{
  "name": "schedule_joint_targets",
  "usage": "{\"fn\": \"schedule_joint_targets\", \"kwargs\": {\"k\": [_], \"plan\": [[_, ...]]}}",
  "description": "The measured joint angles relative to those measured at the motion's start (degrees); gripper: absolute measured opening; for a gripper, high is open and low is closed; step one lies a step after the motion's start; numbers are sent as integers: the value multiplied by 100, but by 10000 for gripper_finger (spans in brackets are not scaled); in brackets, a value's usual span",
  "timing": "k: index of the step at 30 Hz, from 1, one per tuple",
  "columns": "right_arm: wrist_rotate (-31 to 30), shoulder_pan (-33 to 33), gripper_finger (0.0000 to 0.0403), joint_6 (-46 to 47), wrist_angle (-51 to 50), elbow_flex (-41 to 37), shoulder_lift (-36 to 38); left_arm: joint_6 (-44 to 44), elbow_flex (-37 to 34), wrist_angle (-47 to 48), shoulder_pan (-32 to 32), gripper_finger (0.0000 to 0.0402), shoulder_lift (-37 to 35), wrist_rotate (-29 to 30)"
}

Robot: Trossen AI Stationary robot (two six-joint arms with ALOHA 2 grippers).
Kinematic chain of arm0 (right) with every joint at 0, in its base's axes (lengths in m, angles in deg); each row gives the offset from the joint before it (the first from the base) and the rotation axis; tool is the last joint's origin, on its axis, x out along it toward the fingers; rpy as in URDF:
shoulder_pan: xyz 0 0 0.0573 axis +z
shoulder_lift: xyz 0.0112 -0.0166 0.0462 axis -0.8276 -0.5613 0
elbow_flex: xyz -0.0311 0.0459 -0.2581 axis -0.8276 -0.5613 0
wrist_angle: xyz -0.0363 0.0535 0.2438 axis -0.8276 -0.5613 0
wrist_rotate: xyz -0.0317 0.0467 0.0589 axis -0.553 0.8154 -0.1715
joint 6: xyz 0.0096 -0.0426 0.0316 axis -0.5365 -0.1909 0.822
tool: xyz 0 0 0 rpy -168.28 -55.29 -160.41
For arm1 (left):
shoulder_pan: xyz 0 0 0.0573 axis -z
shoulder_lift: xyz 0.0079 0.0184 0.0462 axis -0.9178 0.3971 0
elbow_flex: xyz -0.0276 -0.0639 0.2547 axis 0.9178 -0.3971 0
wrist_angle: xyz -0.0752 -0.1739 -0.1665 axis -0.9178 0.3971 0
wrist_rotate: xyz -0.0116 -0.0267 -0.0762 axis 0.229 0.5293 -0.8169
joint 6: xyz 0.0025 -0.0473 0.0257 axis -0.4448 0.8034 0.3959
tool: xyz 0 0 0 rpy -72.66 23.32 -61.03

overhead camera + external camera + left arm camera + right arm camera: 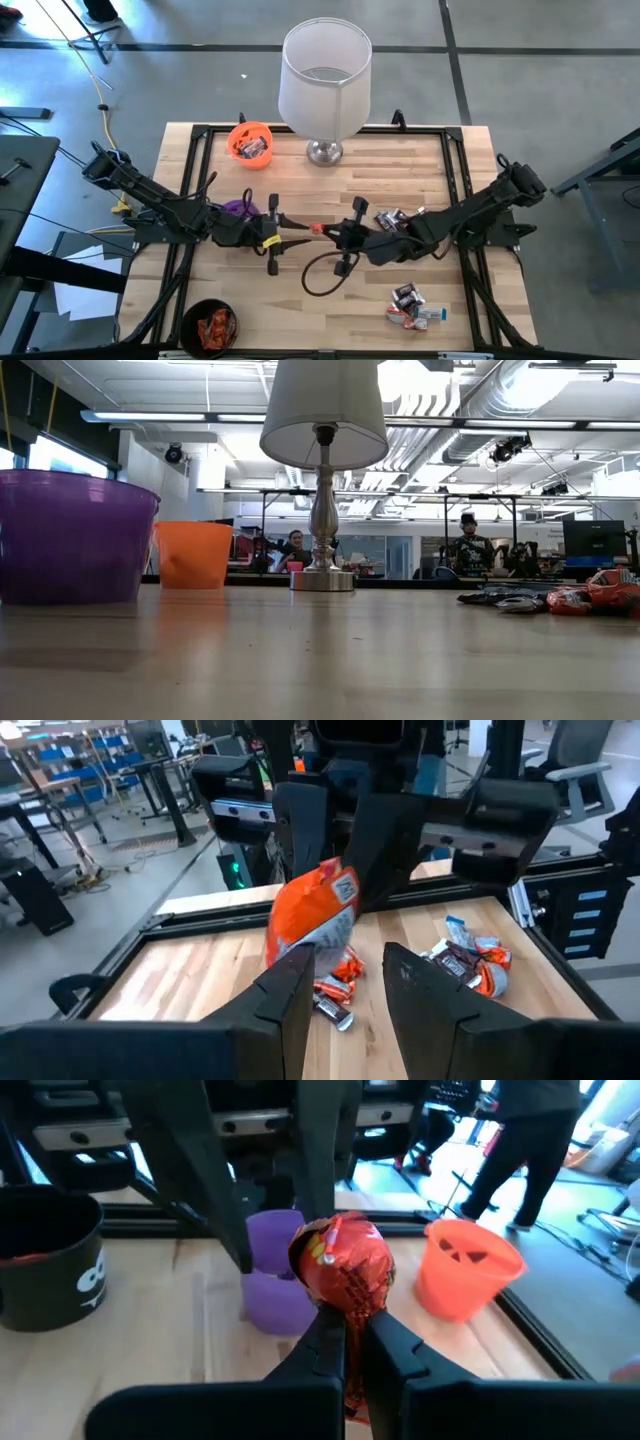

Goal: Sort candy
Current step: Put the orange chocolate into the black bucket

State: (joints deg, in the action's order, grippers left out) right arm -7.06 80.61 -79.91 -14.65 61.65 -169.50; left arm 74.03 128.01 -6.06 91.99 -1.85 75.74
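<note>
Slatted wood table (pixel 330 290); right pincer (pixel 345 1330) clenched on crinkly orange candy (pixel 343 1265); left pincer (pixel 345 985) released.

Grey floor (pixel 520 70); ceiling strip lights (pixel 180 417).

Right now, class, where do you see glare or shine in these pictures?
Low view: ceiling lights glare, and the table shows a soft sheen below the lamp. Right wrist view: the candy pinched in the right hand has bright highlights on its foil. Left wrist view: that candy glints beyond the open left hand.
</note>
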Motion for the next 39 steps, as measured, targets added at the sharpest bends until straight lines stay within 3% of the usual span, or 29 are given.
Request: {"fn": "schedule_joint_targets", "kwargs": {"k": [5, 24, 34, 39], "plan": [[444, -64, 0, -195, 379, 0, -27, -158, 0, -5, -51, 110, 0, 37], [549, -199, 0, -299, 684, 0, -234, -151, -9, -249, -249, 108, 4, -57], [559, -199, 1, -278, 651, 0, -238, -161, -9, -237, -245, 12, -1, -65], [589, -201, 12, -278, 601, 0, -247, -161, -9, -162, -240, 5, -2, -68]]}}
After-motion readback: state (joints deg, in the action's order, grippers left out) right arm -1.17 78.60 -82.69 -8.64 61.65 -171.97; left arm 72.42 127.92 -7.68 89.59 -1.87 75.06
